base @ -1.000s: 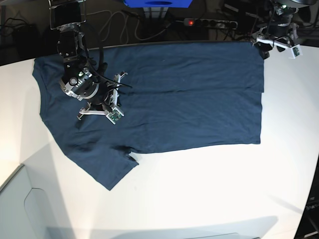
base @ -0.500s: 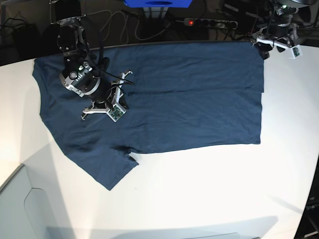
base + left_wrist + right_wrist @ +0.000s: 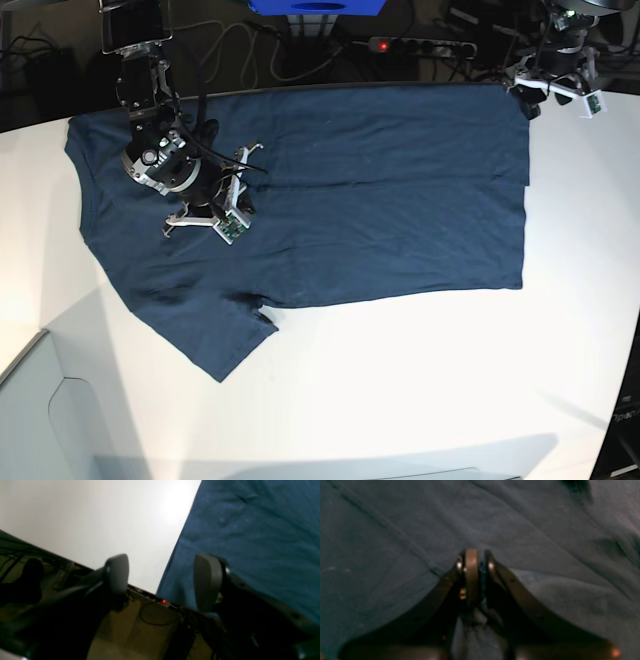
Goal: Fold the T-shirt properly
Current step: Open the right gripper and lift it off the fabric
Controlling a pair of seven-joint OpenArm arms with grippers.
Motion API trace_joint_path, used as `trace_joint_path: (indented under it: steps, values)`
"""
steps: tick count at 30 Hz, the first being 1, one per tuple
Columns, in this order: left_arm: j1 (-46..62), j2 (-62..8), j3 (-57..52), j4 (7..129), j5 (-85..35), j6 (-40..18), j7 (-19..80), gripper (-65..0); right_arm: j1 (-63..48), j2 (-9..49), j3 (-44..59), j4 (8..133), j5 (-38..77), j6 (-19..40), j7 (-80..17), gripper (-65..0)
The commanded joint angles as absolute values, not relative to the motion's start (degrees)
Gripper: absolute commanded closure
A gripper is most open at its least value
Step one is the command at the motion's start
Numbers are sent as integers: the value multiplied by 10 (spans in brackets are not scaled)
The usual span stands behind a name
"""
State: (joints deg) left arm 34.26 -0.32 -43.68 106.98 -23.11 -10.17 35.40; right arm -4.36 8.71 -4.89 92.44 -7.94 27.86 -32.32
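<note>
- The right gripper (image 3: 477, 562) points down, jaws nearly together with only a thin slit between them, a pinch of dark cloth in that slit.
- Its arm reaches in from eleven o'clock in the base view.
- The left gripper (image 3: 161, 580) hangs at one o'clock, jaws spread wide, nothing between the pads (image 3: 117, 572).

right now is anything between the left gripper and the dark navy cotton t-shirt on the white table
Nothing visible. The left gripper hangs open at the table's far edge, right by a corner of the dark navy cotton T-shirt, with only bare white table beside it. The right gripper is up above the table, over the fabric.
</note>
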Motion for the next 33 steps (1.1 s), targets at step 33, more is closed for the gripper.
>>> trace_joint_path:
  steps: [33]
  values:
    - [254, -11, -465, 1131, -233, -104, 342, -393, 97, 101, 121, 742, -72, 288, -305, -298]
